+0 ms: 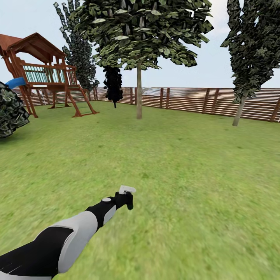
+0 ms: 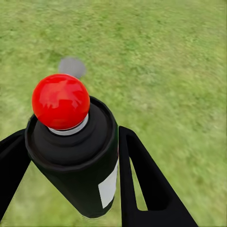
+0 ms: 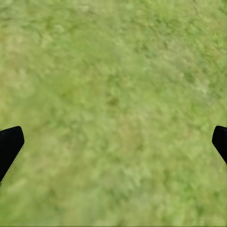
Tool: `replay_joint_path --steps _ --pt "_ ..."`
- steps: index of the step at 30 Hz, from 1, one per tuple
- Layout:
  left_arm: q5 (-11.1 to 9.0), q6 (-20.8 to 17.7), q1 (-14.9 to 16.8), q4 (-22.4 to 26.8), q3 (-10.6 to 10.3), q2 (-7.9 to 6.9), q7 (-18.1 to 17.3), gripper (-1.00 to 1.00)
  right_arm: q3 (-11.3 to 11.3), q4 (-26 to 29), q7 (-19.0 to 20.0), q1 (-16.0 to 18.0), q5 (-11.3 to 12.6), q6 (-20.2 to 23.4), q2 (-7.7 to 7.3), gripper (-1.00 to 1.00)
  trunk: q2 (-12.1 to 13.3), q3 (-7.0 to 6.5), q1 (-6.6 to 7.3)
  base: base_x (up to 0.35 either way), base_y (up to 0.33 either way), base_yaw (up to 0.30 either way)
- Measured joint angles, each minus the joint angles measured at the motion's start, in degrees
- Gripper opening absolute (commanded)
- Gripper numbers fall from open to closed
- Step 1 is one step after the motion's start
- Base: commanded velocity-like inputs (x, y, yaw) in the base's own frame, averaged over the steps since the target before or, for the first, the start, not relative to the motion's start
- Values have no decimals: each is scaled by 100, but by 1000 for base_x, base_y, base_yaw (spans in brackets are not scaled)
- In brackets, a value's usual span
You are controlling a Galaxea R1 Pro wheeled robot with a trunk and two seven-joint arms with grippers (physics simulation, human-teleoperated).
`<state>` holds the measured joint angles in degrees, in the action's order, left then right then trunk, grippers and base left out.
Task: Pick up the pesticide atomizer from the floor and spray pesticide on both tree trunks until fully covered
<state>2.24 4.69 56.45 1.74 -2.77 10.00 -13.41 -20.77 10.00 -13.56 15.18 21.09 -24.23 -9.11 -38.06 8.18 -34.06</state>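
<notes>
Green lawn [image 3: 113,94], right claw [image 3: 113,144] fingertips [image 3: 9,144] dark at both edges, spread wide

No text, brand, number or sign can be read anywhere. The pesticide atomizer [image 2: 78,161] carries a white label [image 2: 109,187] on its dark side, seen in the left wrist view, but the label shows as a plain white patch with no letters or figures on it. The red cap [image 2: 60,101] on top of the bottle bears no marking. The fence [image 1: 186,99] and the play tower [image 1: 42,74] in the head view carry no boards, plates or lettering.
</notes>
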Motion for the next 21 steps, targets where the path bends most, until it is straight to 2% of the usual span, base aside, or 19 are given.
replay_joint_path --steps 21 --pt "0 0 0 -1 0 0 3 -100 0 0 0 -1 0 0 7 100 0 0 0 350 0 0"
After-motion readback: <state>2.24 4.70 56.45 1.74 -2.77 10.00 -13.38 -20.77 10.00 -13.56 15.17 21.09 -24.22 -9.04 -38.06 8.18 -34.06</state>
